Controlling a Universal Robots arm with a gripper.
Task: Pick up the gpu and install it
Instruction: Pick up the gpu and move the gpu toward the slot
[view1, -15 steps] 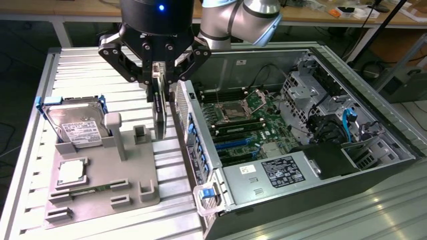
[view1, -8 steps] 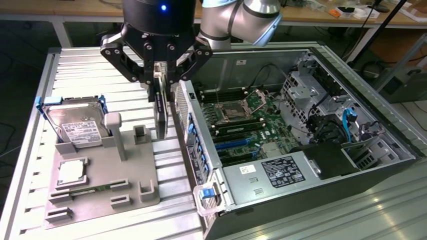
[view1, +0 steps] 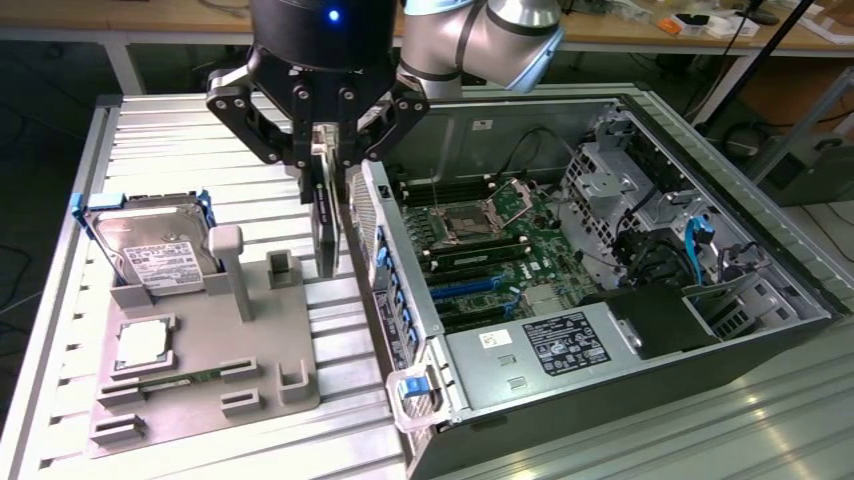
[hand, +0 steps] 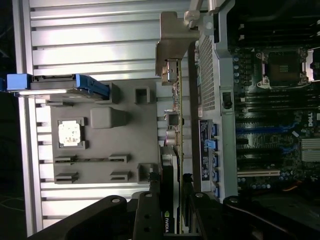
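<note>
My gripper (view1: 327, 155) is shut on the gpu (view1: 324, 215), a thin dark card hanging edge-on below the fingers. The card hangs between the grey fixture plate (view1: 287, 330) and the open computer case's near wall (view1: 367, 215), just outside that wall. In the wrist view the gpu (hand: 176, 135) runs away from the gripper (hand: 172, 205), and its silvery end bracket (hand: 174, 42) is at the far end. It is beside the case wall (hand: 207, 75). The motherboard (view1: 514, 250) with its blue slots (view1: 467, 288) lies inside the case, to the exterior view's right of the card.
On the fixture plate are a hard drive (view1: 160, 255) in a blue caddy, a processor chip (view1: 144, 342), a green memory stick (view1: 187, 380) and an upright grey post (view1: 227, 265). The ribbed metal table (view1: 174, 140) carries both plate and case. The power supply (view1: 567, 340) is at the case's near end.
</note>
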